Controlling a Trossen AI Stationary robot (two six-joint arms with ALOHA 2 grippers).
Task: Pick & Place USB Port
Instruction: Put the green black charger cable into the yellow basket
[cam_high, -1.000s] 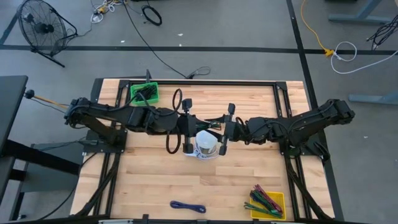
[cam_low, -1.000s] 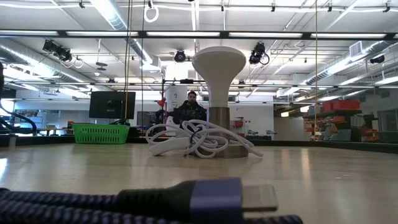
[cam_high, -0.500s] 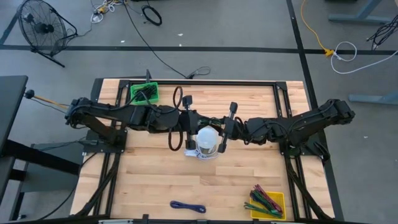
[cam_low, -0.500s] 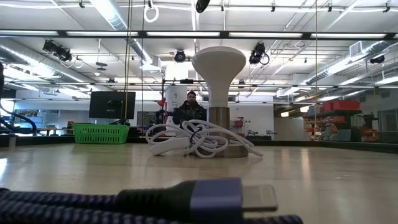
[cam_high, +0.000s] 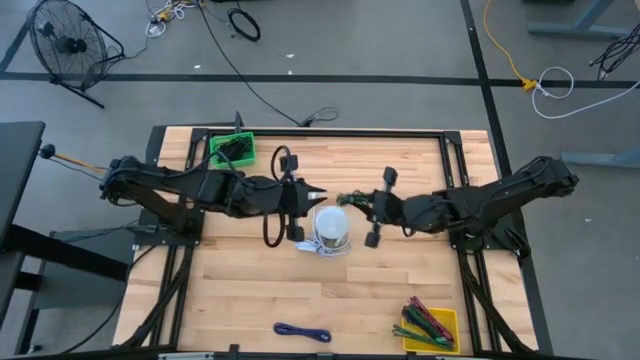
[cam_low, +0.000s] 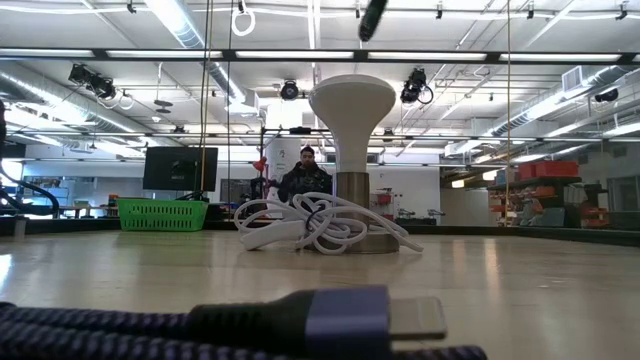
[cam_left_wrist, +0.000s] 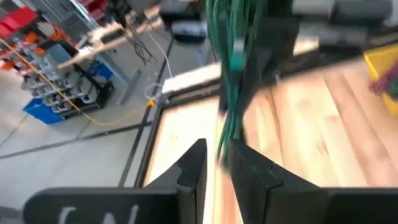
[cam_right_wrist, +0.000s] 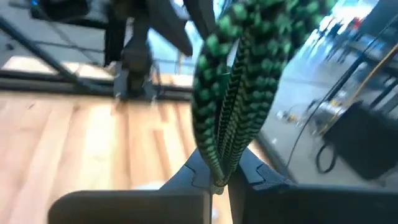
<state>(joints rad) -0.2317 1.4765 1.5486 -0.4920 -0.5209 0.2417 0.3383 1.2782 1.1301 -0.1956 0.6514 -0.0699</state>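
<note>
A green braided cable (cam_right_wrist: 239, 68), folded into several strands, hangs in the air above a white mushroom-shaped stand (cam_high: 332, 228) in the middle of the table. My right gripper (cam_right_wrist: 217, 180) is shut on it, to the right of the stand's top. My left gripper (cam_left_wrist: 217, 168) faces it from the left with a narrow gap between its fingers, and the cable's end (cam_left_wrist: 225, 149) shows a little way to the right of them. A white cord (cam_low: 310, 225) lies coiled round the stand's foot. My left gripper: the green cable's end (cam_left_wrist: 224, 158) stands a little way to the right of its fingertips, and they do not touch it. My right gripper pinches the folded bundle of green strands (cam_right_wrist: 219, 163) between its two fingers, coming level from the table's right. The bundle reaches out past the fingertips, clear of the table.
A green basket (cam_high: 232, 148) stands at the far left. A yellow tray (cam_high: 430, 325) with several coloured cables sits at the near right corner. A blue cable (cam_high: 302, 331) lies near the front edge, and its plug (cam_low: 350, 318) fills the low view's foreground.
Both grippers have stayed at about the same height above the white stand. The left has drawn back a little toward the table's left and the right toward the right, its wrist turning. A dark part of an arm has come into the top of the low view.
</note>
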